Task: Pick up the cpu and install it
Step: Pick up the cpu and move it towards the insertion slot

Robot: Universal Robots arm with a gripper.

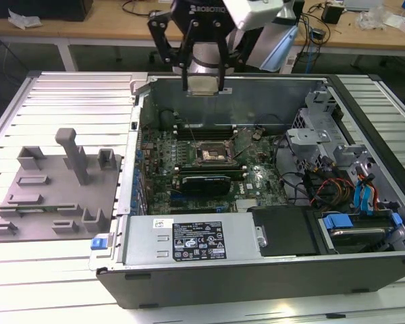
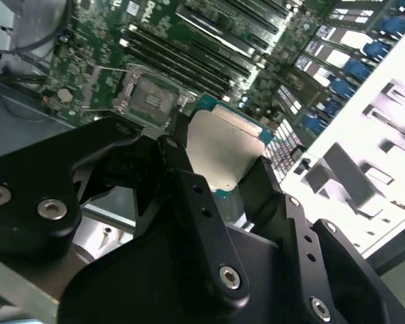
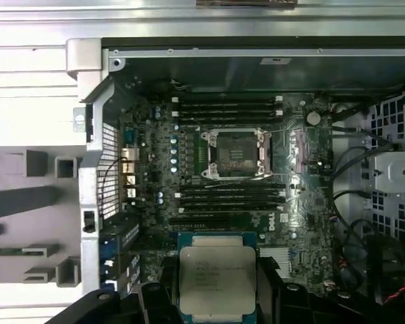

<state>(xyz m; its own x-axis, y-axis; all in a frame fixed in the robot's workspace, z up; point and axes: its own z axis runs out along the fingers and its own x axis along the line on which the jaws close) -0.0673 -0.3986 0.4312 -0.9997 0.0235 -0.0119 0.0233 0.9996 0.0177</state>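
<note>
My gripper (image 1: 204, 86) hangs high over the motherboard in the open computer case, shut on the cpu (image 1: 204, 84), a small flat square chip with a pale silver top. Both wrist views show the cpu (image 2: 223, 148) (image 3: 217, 280) held by its edges between the black fingers (image 2: 189, 192). The dark metal-framed socket (image 1: 213, 154) (image 3: 235, 152) (image 2: 148, 100) lies open on the green motherboard (image 1: 256, 179), well below the gripper in the exterior view. The socket holds nothing.
A grey plastic plate with upright pegs (image 1: 54, 189) lies on the slatted table at the exterior view's left. Inside the case are a silver power supply (image 1: 189, 239) at the near side, left of centre, and drive cages and cables (image 1: 337, 182) at the exterior view's right.
</note>
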